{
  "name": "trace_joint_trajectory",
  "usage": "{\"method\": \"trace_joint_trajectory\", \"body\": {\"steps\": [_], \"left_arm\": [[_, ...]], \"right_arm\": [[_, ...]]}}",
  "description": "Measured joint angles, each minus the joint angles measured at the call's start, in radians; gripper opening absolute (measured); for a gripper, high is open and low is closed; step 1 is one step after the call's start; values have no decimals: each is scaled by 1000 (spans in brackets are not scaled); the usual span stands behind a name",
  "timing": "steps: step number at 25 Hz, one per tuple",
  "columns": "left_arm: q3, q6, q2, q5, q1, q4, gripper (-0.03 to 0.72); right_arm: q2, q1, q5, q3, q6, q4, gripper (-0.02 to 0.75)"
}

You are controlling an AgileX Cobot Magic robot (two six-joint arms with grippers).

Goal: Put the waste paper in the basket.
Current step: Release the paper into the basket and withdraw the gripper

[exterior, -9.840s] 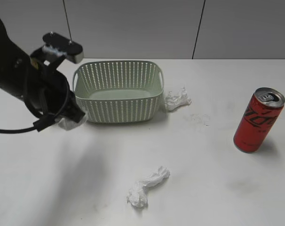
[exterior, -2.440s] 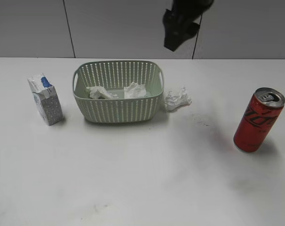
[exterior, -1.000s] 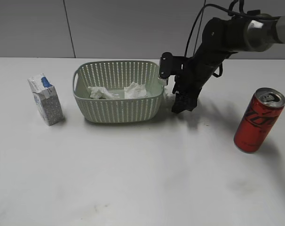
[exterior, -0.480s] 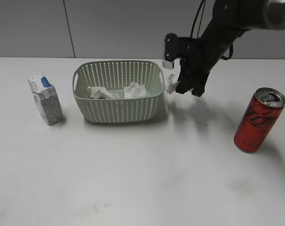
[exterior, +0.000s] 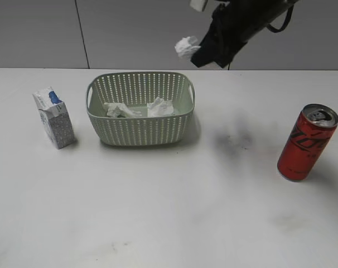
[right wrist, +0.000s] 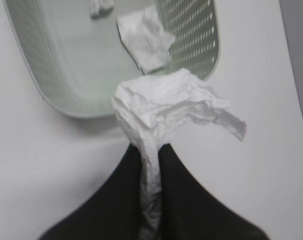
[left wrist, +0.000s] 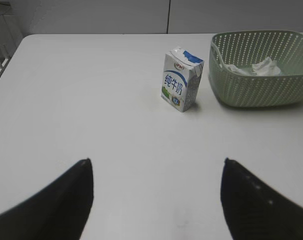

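The right arm (exterior: 241, 25) ran off the exterior view's top edge. The basket (right wrist: 196, 45) was cut by the right wrist view's top. The left fingers (left wrist: 56, 200) were cropped below.

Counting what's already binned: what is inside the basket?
Two paper wads lie in the basket. The near wall hides part of its floor. A third wad hangs in the right gripper above.

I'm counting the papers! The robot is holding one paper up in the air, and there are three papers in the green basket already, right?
Almost. The right gripper does hold one paper wad up in the air, but the green basket has two papers in it, not three: one wad on the left and another beside it. The exterior view shows both.
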Motion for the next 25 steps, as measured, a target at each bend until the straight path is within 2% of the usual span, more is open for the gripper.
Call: {"method": "trace_joint_trajectory", "body": {"steps": [2,5,10,14,16,18,20,21,22,25], "left_arm": [[0,0,0,0,0,0,588],[0,0,0,0,0,0,588],[0,0,0,0,0,0,588],[0,0,0,0,0,0,588],[0,0,0,0,0,0,588],[0,0,0,0,0,0,588],[0,0,0,0,0,0,588],[0,0,0,0,0,0,588],[0,0,0,0,0,0,588],[0,0,0,0,0,0,588]], "right_arm": [[-2,11,-9,0,3,140,35],[-2,57,-85,0,3,259,35],[34,158,-238,0,4,280,35],[107,198,-289,0,4,202,47],[143,199,-299,0,5,174,110],[171,199,-306,0,48,149,246],[186,198,-317,0,140,117,463],[189,198,-326,0,186,98,540],[189,198,-335,0,234,72,592],[185,198,-341,0,340,12,626]]}}
